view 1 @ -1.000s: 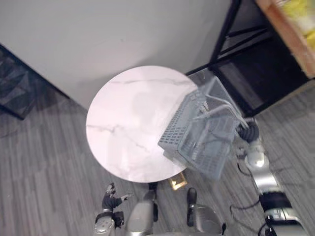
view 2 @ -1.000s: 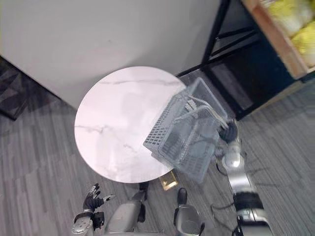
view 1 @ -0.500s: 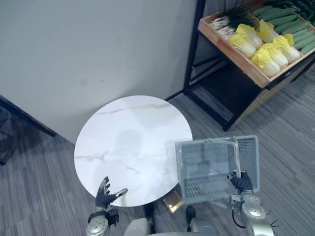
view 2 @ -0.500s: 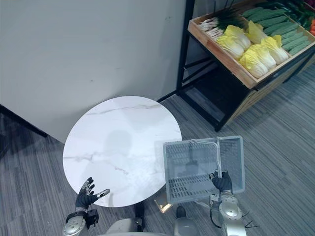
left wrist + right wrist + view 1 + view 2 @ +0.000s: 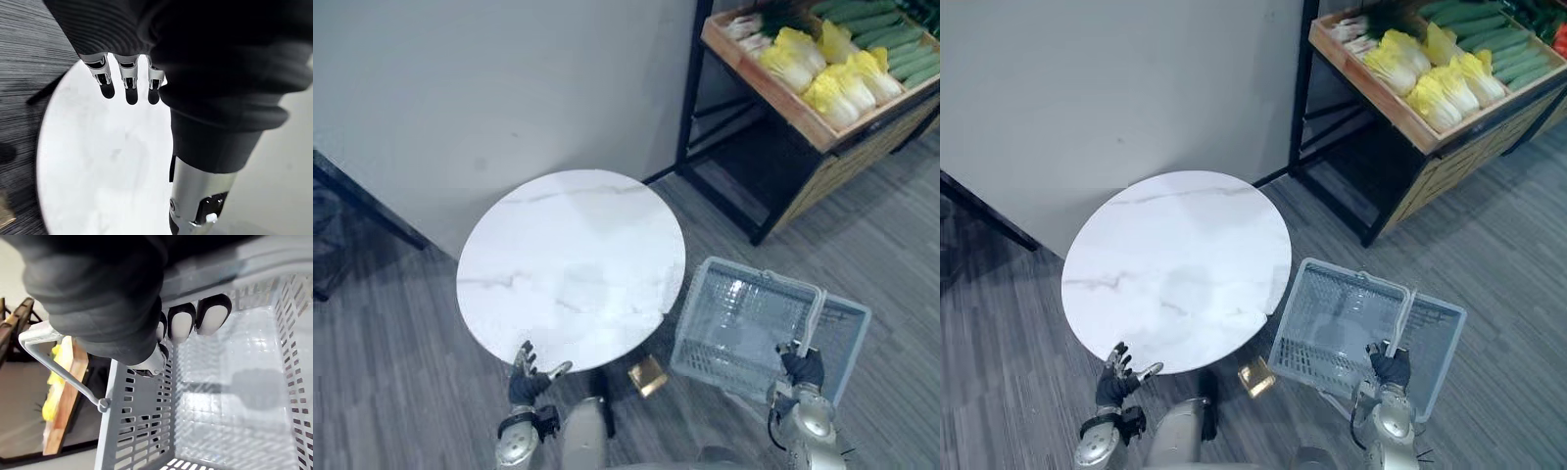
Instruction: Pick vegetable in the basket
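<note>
1. Right hand (image 5: 801, 368) is curled tight round the handle (image 5: 813, 318) of the basket (image 5: 705, 338); the right wrist view shows its fingers (image 5: 181, 323) wrapped over the bar.
2. The grey mesh basket hangs from that grip above the floor (image 5: 401, 352), just beside the table (image 5: 570, 264) on the robot's right and clear of its top. The mesh bottom seen in the right wrist view is bare, so nothing has been put in.
3. Vegetables lie in a wooden crate (image 5: 773, 98) on a black rack (image 5: 685, 93) well apart from the basket, ahead and to the right. There are yellow cabbages (image 5: 827, 88) and green cucumbers (image 5: 901, 44); the pale bunches at the crate's far corner are too small to name.
4. Left hand (image 5: 526, 382) hovers at the near edge of the round white table with fingers (image 5: 128, 83) straight and spread, holding nothing.
5. As I judge it, only the first part is done: the basket is in hand. Reaching the crate, taking a vegetable with the free left hand and dropping it into the basket are all left to do.
</note>
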Robot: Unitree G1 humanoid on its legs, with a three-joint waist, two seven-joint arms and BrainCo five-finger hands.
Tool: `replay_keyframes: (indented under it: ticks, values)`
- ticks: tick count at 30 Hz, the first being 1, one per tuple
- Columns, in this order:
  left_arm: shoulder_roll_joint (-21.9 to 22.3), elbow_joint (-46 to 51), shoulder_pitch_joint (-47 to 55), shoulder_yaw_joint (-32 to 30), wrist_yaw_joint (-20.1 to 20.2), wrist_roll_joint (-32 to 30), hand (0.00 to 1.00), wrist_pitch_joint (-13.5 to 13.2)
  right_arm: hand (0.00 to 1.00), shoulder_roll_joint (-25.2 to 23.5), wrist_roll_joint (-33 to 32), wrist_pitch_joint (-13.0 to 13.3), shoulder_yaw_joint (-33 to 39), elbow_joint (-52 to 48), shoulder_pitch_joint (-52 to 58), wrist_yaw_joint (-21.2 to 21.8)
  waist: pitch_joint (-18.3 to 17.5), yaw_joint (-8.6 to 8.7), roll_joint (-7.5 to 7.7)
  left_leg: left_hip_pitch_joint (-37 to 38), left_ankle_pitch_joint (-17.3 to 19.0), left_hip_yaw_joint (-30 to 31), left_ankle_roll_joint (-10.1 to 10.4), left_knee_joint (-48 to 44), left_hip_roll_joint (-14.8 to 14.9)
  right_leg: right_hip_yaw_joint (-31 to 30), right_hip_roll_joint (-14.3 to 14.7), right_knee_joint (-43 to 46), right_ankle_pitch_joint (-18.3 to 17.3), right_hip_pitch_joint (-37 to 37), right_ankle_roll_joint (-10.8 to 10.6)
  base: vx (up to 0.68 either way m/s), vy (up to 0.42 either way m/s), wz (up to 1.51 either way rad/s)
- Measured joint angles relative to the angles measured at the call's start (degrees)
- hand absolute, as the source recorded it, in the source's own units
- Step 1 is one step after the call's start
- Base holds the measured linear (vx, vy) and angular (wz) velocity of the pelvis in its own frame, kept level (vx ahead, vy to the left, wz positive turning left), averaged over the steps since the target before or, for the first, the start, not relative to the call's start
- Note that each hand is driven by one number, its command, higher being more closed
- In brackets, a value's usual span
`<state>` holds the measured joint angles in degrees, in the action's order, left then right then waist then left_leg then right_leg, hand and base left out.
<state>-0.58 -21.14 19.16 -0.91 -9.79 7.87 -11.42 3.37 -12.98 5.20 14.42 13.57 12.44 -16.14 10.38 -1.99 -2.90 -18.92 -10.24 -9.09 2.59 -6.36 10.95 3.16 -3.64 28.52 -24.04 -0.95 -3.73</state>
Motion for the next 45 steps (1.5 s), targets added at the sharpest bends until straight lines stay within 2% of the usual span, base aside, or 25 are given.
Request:
replay_keyframes:
  ticks: [1,3,4,5,8,11,15,19,20,21,22,23,25,29,30,31,32,33,34,36,38,40,41,43,45]
  values:
    - [0.3,-0.2,-0.1,0.9,-0.3,0.0,0.0,0.0,1.0,-0.2,-0.1,-0.1,0.6,0.0,0.5,-0.5,0.4,0.13,0.79,0.2,5.3,-1.5,0.5,0.3,0.4,0.6,-0.4,-0.4,0.6,-0.3,1.2,-0.34,-0.192,0.34]
    - [0.5,-0.2,0.7,0.6,-0.2,-0.1,0.0,0.1,1.0,-0.6,-0.6,0.0,1.2,-2.1,0.9,-1.3,1.0,1.01,1.59,-1.0,7.9,-1.5,0.0,-17.1,0.7,1.0,-1.1,-1.7,3.1,-0.8,3.9,-0.27,-0.183,0.07]
    - [0.5,-0.2,0.8,0.5,-0.2,-0.1,0.0,0.1,1.0,-0.6,-0.6,0.0,1.1,-2.5,0.9,-1.3,0.9,1.12,1.49,-0.7,8.4,-1.4,0.1,-18.8,0.8,0.8,-0.9,-1.8,3.3,-0.9,4.2,-0.19,-0.149,-0.34]
    - [0.5,-0.2,1.7,0.1,-0.2,-0.1,0.0,0.0,1.0,-0.7,-0.6,0.0,0.4,-4.0,1.2,-1.2,0.8,1.2,1.21,2.4,12.5,-0.1,1.8,-23.1,0.9,-0.7,0.2,-2.0,4.0,-1.4,4.2,-0.12,-0.066,-0.5]
    - [0.7,-0.7,2.3,-0.8,-0.3,-0.1,0.0,0.0,1.0,-1.2,-0.6,0.1,-0.9,-5.6,0.5,-1.4,0.6,1.13,1.0,8.1,20.9,3.0,3.5,-23.5,2.2,-4.6,4.2,-2.8,6.4,-3.8,4.4,-0.1,-0.029,-0.74]
    - [1.2,-2.2,1.5,-0.5,-0.2,-0.1,0.0,0.1,1.0,-1.4,-0.5,0.6,0.2,-6.0,1.0,-1.4,-0.3,3.21,1.48,12.0,22.2,0.8,3.9,-14.0,1.8,-5.6,4.6,-2.9,7.3,-5.8,3.3,-0.08,0.058,-0.3]
    - [0.8,-4.3,0.0,1.4,-0.3,-0.4,0.0,0.4,1.0,-2.4,-0.5,0.9,1.8,-6.0,3.4,-1.5,-1.0,4.26,2.55,13.7,22.0,-1.7,4.5,-11.7,0.6,-7.6,3.6,-4.1,8.4,-6.2,1.4,-0.05,0.108,-0.28]
    - [0.9,-4.2,-2.3,1.4,-0.7,-1.3,0.0,0.4,1.0,-3.6,-1.1,0.9,1.3,-5.9,4.6,-1.2,-1.2,4.43,2.39,15.1,22.4,-6.7,3.8,-11.8,0.7,-13.0,4.4,-6.4,11.1,-7.1,-0.5,-0.02,0.117,-0.76]
    - [0.8,-4.0,-2.7,1.3,-1.2,-1.3,0.0,0.4,1.0,-3.9,-1.1,0.9,0.5,-5.5,3.5,-1.1,-1.2,4.23,2.33,15.9,22.7,-10.9,3.5,-11.6,1.8,-13.9,5.1,-6.9,13.2,-9.1,-1.9,-0.06,0.083,-1.5]
    - [0.8,-3.7,-2.7,1.2,-1.6,-1.3,0.0,0.4,1.0,-3.9,-1.1,0.9,-0.1,-5.2,2.6,-1.1,-1.2,4.27,2.26,16.3,22.9,-13.0,3.2,-11.4,2.8,-11.7,5.0,-7.7,14.1,-10.1,-2.1,-0.06,0.047,-1.56]
    - [0.4,-3.3,-2.7,1.1,-1.7,-1.3,0.0,0.4,1.0,-4.0,-1.1,0.9,-0.8,-4.7,1.5,-1.1,-1.2,4.23,2.44,17.0,23.3,-15.8,3.0,-10.9,3.4,-7.1,3.3,-8.9,14.1,-10.9,-0.2,-0.08,0.031,-1.73]
    - [-0.5,-3.2,-2.7,1.4,-1.8,-1.2,0.0,0.4,1.0,-3.5,-1.1,1.1,-2.0,-2.4,-0.8,-1.2,-1.0,4.56,2.6,18.8,24.3,-21.4,3.2,-10.1,3.8,5.8,-1.3,-8.7,13.6,-12.4,2.9,-0.08,0.052,-1.73]
    - [-1.1,-3.2,-3.1,1.3,-1.8,-0.9,0.0,0.4,1.0,-1.5,-0.9,1.1,-3.7,3.0,-3.7,-1.1,-0.8,4.25,1.91,22.4,26.8,-27.1,4.4,-10.0,4.9,20.0,-5.9,-8.6,14.2,-11.2,4.0,-0.02,0.037,-1.95]
    - [-1.8,-4.4,-5.1,1.0,-1.5,-0.7,0.0,0.4,1.0,0.5,0.2,0.8,-5.2,5.9,-5.6,0.0,-0.7,4.95,1.04,24.8,27.0,-28.2,5.4,-12.0,5.7,16.5,-4.3,-4.4,15.6,-14.3,2.9,0.18,-0.059,-1.27]
    - [-1.9,-4.6,-5.5,0.8,-1.4,-0.7,0.0,0.4,1.0,1.0,0.7,0.6,-5.9,7.1,-6.2,0.4,-0.6,5.02,0.76,24.0,26.9,-26.6,5.1,-18.7,8.0,15.4,-3.2,-3.7,15.0,-14.0,3.6,0.29,-0.122,-1.04]
    - [-2.3,-5.2,-6.1,0.8,-1.2,-0.7,0.0,0.4,1.0,1.5,1.4,0.5,-6.6,7.6,-6.2,0.9,-0.1,4.95,0.18,22.8,25.8,-24.0,3.0,-25.6,10.1,14.4,-2.0,-4.2,14.6,-12.4,4.0,0.36,-0.146,-1.26]
    - [-2.4,-6.7,-6.6,0.8,-0.9,-0.7,0.0,0.4,1.0,2.0,1.9,0.2,-7.5,8.2,-6.2,1.3,0.4,4.67,-0.38,20.4,21.6,-19.2,-3.4,-34.8,12.0,12.3,-0.3,-5.6,14.3,-9.7,4.3,0.32,-0.119,-0.99]
    - [-2.3,-7.1,-6.6,0.8,-0.5,-0.7,0.0,0.4,1.0,2.2,2.1,0.0,-7.9,8.2,-6.2,1.3,0.7,4.39,-0.53,19.1,17.5,-16.5,-4.8,-39.0,12.4,11.2,0.4,-6.7,14.1,-7.9,4.6,0.32,-0.044,-1.15]
    - [-2.3,-7.7,-6.5,1.0,-0.2,-0.7,0.0,0.4,1.0,2.2,2.4,-0.1,-8.8,8.2,-6.4,1.3,1.5,3.96,0.14,15.7,14.0,-9.6,-3.3,-46.7,11.3,7.8,0.5,-9.2,14.0,-4.8,5.0,0.27,0.03,-1.02]
    - [-2.5,-8.0,-6.7,1.3,-0.2,-0.7,0.0,0.3,1.0,2.0,2.4,-0.1,-8.8,8.5,-8.2,1.1,1.8,3.06,0.37,7.9,23.8,-2.7,-1.1,-52.5,5.6,3.0,-0.1,-12.4,13.7,-1.8,5.3,0.39,0.116,-1.17]
    - [-3.2,-8.0,-6.7,1.2,-0.3,-0.7,0.0,0.3,1.0,2.0,2.4,0.0,-8.1,8.7,-8.7,1.1,2.6,1.85,1.32,1.6,26.8,-1.5,-1.6,-47.3,1.1,1.1,-2.1,-15.9,13.4,3.1,4.5,0.38,0.164,-0.74]
    - [-3.3,-7.8,-6.8,1.2,-0.3,-0.7,0.0,0.3,1.0,3.0,2.4,0.6,-7.8,9.6,-8.8,1.1,2.7,1.13,1.47,-2.5,25.6,-0.9,-0.6,-33.5,-2.8,1.2,-4.0,-16.9,11.2,6.1,1.1,0.45,0.287,-0.26]
    - [-2.7,-7.8,-6.5,1.2,-0.4,-0.8,0.0,0.2,1.0,4.6,2.4,0.6,-7.5,10.2,-9.1,1.0,2.8,0.84,-0.29,-2.2,17.4,1.3,-3.0,-22.0,-4.3,0.7,-3.7,-16.3,8.5,7.4,-1.7,0.49,0.355,-0.21]
    - [-3.7,-8.5,-7.4,0.4,-0.9,-0.8,0.0,0.4,1.0,3.8,2.4,0.2,-8.2,12.6,-11.0,0.7,3.1,0.39,3.03,-0.8,19.7,-0.5,-2.8,-21.3,-7.4,-1.1,-5.8,-16.7,8.4,7.5,-1.6,0.45,0.222,0.03]
    - [-4.0,-7.5,-7.2,-0.6,-1.7,-0.8,0.0,0.3,1.0,4.0,2.5,0.2,-8.3,12.8,-12.7,0.9,3.1,-0.44,3.01,-2.1,24.7,-0.4,-5.0,-26.3,-8.1,0.1,-6.1,-16.7,8.7,8.1,-2.1,0.38,0.141,0.02]
